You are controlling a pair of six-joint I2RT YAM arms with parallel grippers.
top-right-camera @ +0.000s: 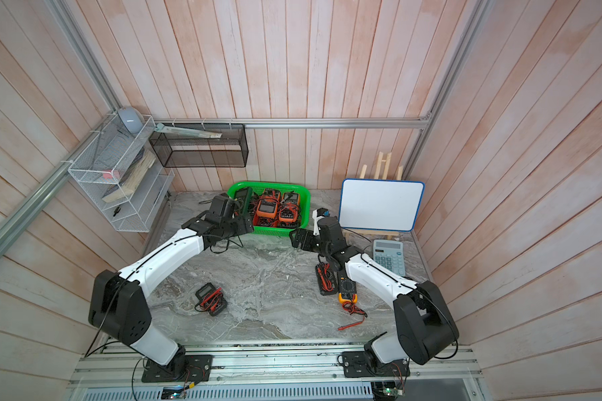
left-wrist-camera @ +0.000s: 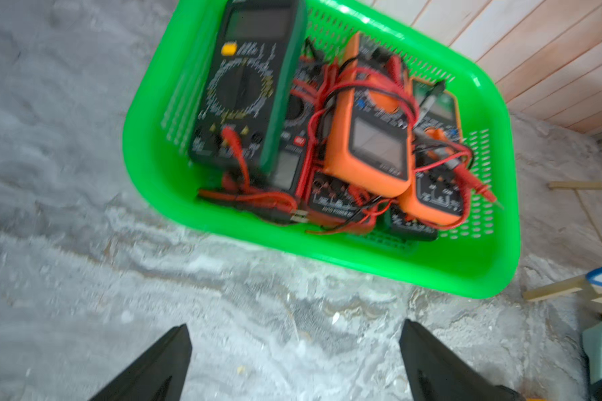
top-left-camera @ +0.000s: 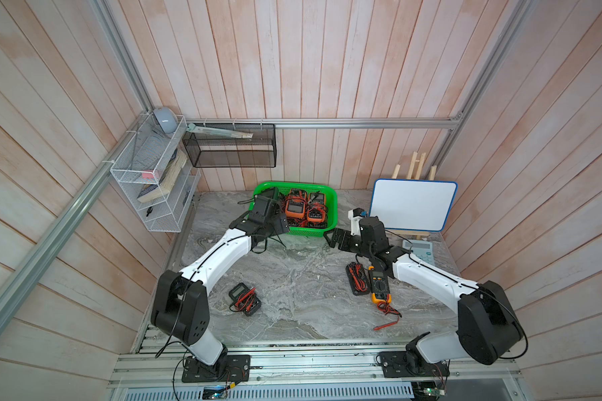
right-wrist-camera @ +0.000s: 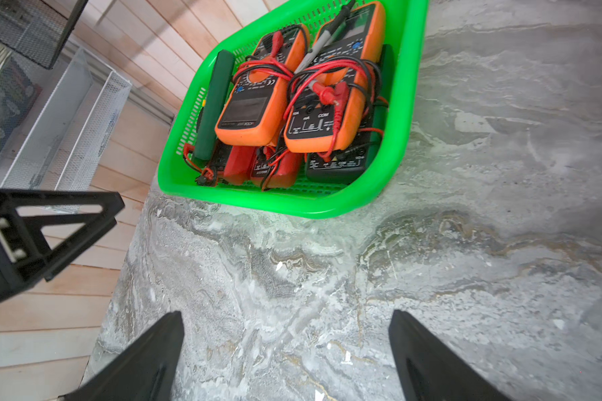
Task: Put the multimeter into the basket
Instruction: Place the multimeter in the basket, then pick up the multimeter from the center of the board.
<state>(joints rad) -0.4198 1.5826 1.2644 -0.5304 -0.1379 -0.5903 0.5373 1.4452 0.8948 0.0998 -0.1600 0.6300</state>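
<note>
A green multimeter (left-wrist-camera: 251, 86) sits in the basket (left-wrist-camera: 431, 274), just ahead of the left jaws, spread wide and empty. The right jaws, likewise spread and empty, hover over the table (right-wrist-camera: 466, 243) beside the basket. Behind them lie a black multimeter (top-left-camera: 244, 299) and a yellow multimeter (top-left-camera: 379, 288).

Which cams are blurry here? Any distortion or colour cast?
Left wrist view: blurred, basket and orange meter smeared. Right wrist view: sharp, green cast from the basket on the table. Both top views: sharp, wall planks bowed by the wide lens.
</note>
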